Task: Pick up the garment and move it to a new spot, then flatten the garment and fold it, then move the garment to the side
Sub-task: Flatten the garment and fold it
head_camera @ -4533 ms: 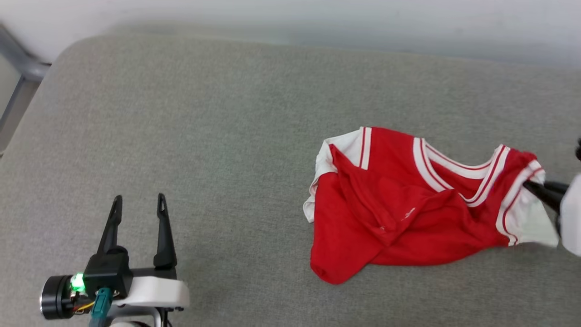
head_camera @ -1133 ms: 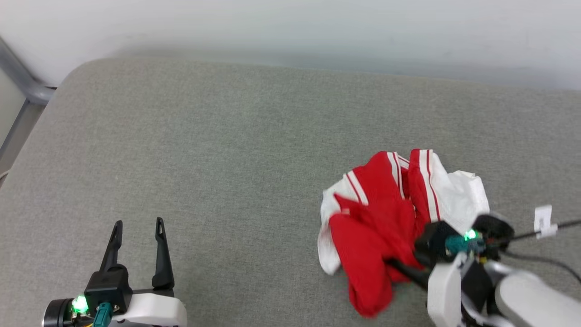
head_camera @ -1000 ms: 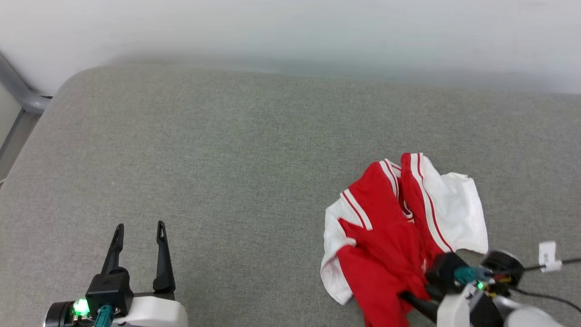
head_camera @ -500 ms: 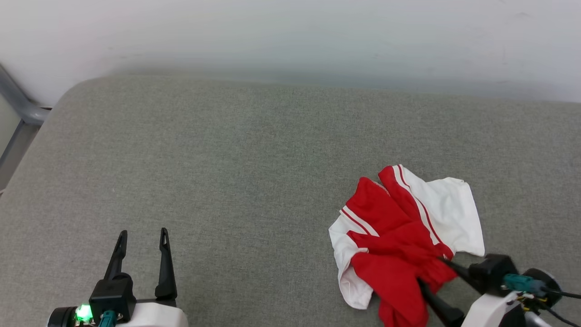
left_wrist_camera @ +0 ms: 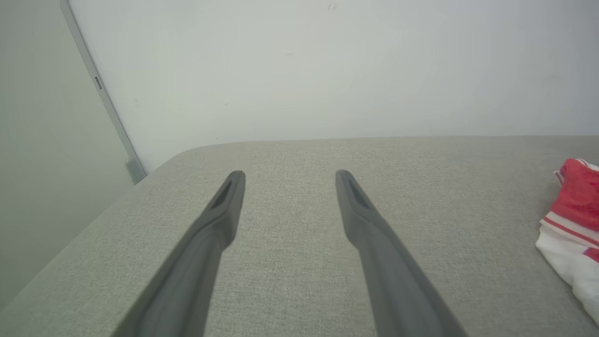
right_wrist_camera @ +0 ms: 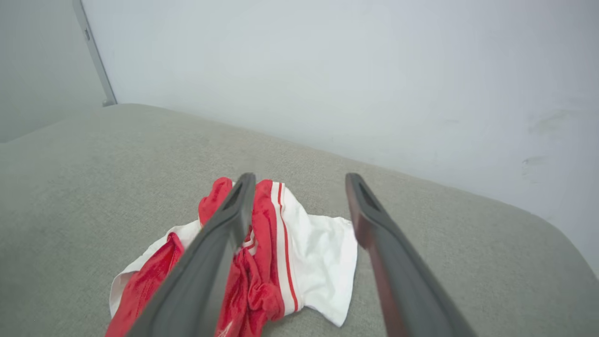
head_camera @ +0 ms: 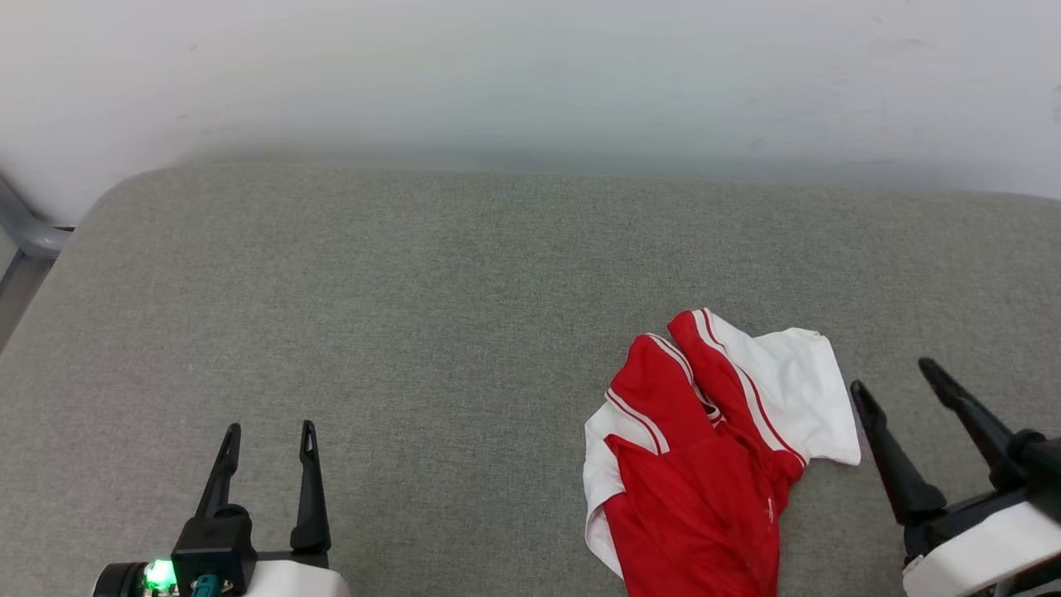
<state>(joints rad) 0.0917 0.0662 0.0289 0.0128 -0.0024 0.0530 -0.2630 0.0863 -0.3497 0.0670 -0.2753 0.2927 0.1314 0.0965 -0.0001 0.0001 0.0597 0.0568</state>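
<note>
Although the garment (head_camera: pixel 704 464) is bunched up on the grey worktop (head_camera: pixel 414 332), a long axis can be made out, running away from the robot, white sleeve at the far end. The right pincer (head_camera: pixel 889 375), spread wide and empty, is placed just to its right; the left pincer (head_camera: pixel 271 425), equally wide and empty, is set well apart.

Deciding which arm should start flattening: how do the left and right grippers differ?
The right gripper sits close beside the crumpled garment; the left gripper is far off over the grey cushion. The right's fingers lean left in the head view; the left's stand nearly straight. Both are open, empty.
</note>
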